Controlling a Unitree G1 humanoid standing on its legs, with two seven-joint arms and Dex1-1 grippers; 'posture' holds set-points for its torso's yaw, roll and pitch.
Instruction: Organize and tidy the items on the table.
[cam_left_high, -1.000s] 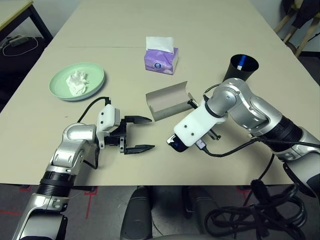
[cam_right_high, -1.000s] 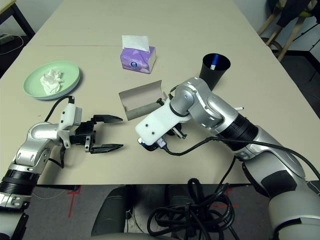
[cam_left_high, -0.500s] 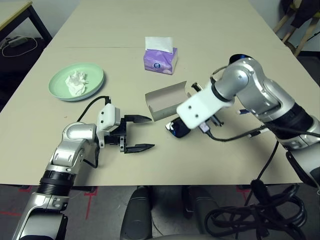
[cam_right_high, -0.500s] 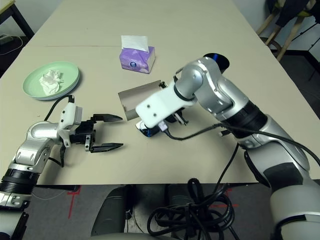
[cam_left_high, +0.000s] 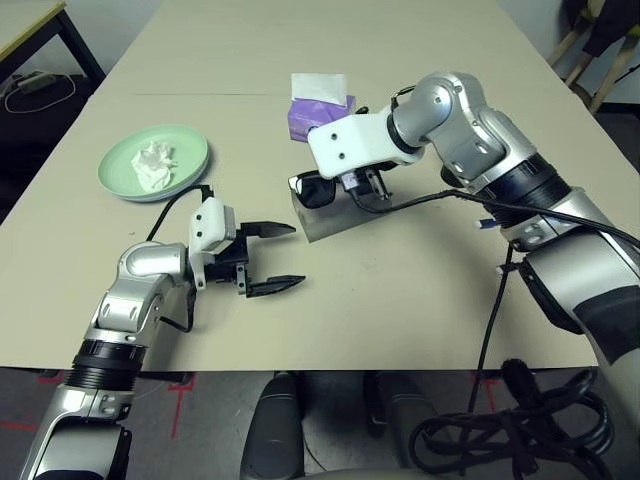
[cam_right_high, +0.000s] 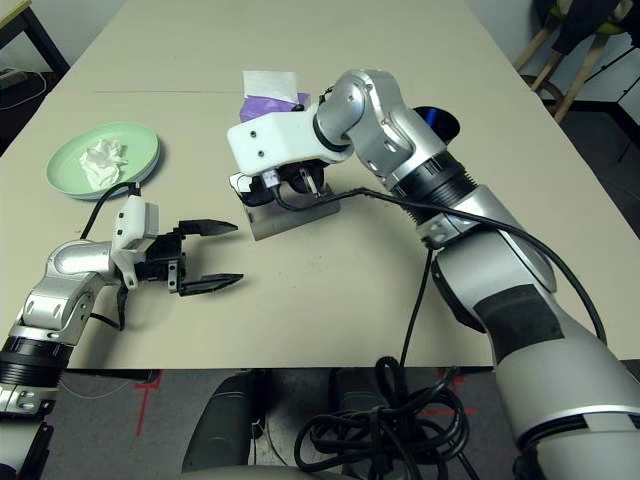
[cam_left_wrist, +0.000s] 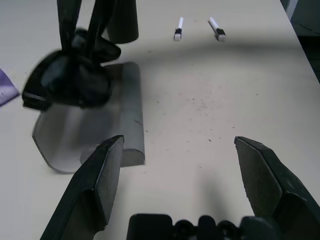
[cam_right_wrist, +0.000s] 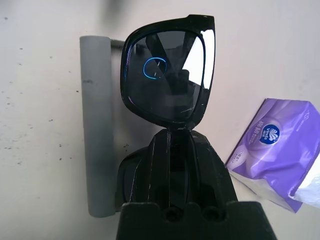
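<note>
My right gripper (cam_left_high: 347, 188) is shut on the black sunglasses (cam_left_high: 314, 188) at the bridge (cam_right_wrist: 170, 127). It holds them just above the open grey glasses case (cam_left_high: 335, 223), which lies on the beige table (cam_left_high: 420, 300). My left gripper (cam_left_high: 298, 255) stands open near the front left, a short way from the case (cam_left_wrist: 100, 135), with nothing between its fingers. At the left sits a mint green plate (cam_left_high: 190, 150) holding a crumpled white tissue (cam_left_high: 155, 165). The black cup (cam_right_high: 440, 118) peeks out behind my right arm.
A purple tissue box (cam_left_high: 300, 115) stands just behind the case and the held sunglasses. Two short white pieces with dark ends (cam_left_wrist: 177, 28) lie on the table past the case. A black-legged desk (cam_left_high: 30, 30) is off the far left corner.
My right arm has swung from the near side of the case up and leftward, carrying the sunglasses over the case. My left gripper has barely moved.
</note>
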